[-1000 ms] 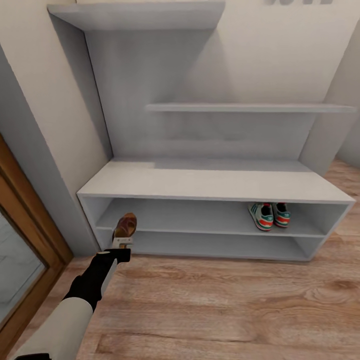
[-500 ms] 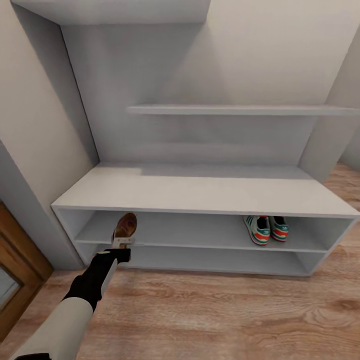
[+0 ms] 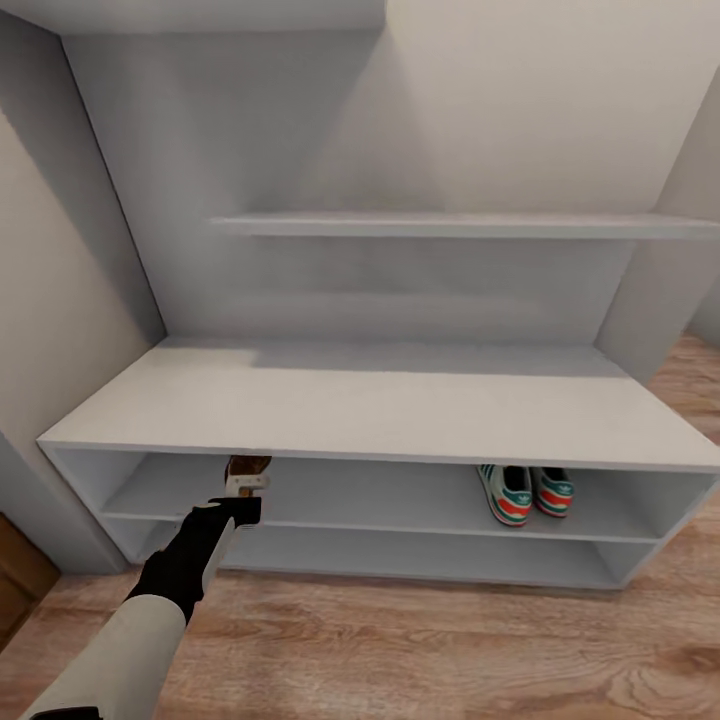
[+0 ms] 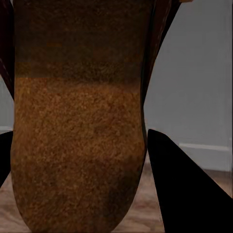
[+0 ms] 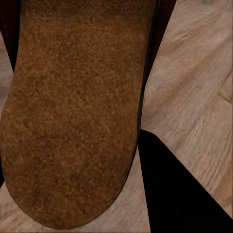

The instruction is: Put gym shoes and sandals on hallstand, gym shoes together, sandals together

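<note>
At the far left of the head view a sliver of brown wooden door frame (image 3: 14, 578) stands against a pale cream wall (image 3: 50, 330), which meets the grey side panel of the hallstand (image 3: 400, 400). The left arm reaches forward and up from the lower left corner, and its left pincer (image 3: 246, 484) is closed on a sandal (image 3: 249, 465) at the mouth of the upper open compartment, near its left end; the flat top hides most of the sandal, so only a dark reddish-brown part shows. In the left wrist view the sandal's (image 4: 77, 121) grainy tan-brown sole takes up most of the picture, with a dark finger (image 4: 184, 194) right beside it and grey rack panel behind.

The hallstand is pale grey-white, with a wide flat top, two low open compartments beneath it, and a stepped shelf (image 3: 470, 225) higher up against the back panel. Towards the right of the upper compartment, the two gym shoes (image 3: 525, 492) sit side by side, touching or nearly so, heels facing out, well apart from the sandal.

The corridor floor (image 3: 450, 650) is light brown wood plank with clear grain, running along the front of the rack and past its right end.

In the right wrist view, the right pincer clamps a second sandal (image 5: 73, 111), sole towards the camera, with a dark finger (image 5: 174, 194) beside it and floor planks behind.
</note>
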Tool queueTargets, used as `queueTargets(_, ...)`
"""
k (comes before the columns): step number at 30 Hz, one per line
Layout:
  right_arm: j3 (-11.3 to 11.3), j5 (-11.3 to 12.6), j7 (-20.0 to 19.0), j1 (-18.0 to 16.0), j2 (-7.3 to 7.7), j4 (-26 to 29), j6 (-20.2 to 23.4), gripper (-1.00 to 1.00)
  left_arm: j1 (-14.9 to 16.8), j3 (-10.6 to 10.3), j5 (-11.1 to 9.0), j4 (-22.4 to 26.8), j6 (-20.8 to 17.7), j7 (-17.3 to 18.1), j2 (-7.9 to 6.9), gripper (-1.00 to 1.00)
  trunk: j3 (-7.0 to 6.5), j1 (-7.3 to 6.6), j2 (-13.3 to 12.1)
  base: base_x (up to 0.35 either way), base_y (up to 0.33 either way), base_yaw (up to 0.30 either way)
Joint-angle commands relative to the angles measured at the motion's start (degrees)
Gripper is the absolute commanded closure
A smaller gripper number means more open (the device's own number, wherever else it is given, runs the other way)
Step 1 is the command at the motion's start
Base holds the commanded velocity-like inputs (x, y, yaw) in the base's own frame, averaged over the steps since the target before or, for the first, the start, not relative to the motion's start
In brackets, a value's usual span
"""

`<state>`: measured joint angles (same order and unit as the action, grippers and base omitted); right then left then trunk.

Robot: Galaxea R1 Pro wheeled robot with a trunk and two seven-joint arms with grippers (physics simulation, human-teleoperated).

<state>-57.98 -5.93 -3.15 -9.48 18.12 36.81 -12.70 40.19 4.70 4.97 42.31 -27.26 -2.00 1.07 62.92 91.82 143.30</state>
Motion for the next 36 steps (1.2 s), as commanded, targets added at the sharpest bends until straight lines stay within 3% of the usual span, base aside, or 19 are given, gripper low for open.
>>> queueTargets(1, -0.4, -0.4, -0.4, -0.1, -0.02, -0.1, -0.2, 1.00, 0.0, 0.2, 0.7, 0.1, -0.3, 0.2, 0.07, 1.00, 0.05, 0.02, 0.0, 0.285, -0.201, 0.000)
queueTargets(36, -0.4, -0.4, -0.4, -0.1, -0.02, -0.1, -0.2, 1.00, 0.0, 0.2, 0.7, 0.3, -0.2, 0.8, 0.03, 1.00, 0.05, 0.02, 0.0, 0.083, -0.022, 0.000)
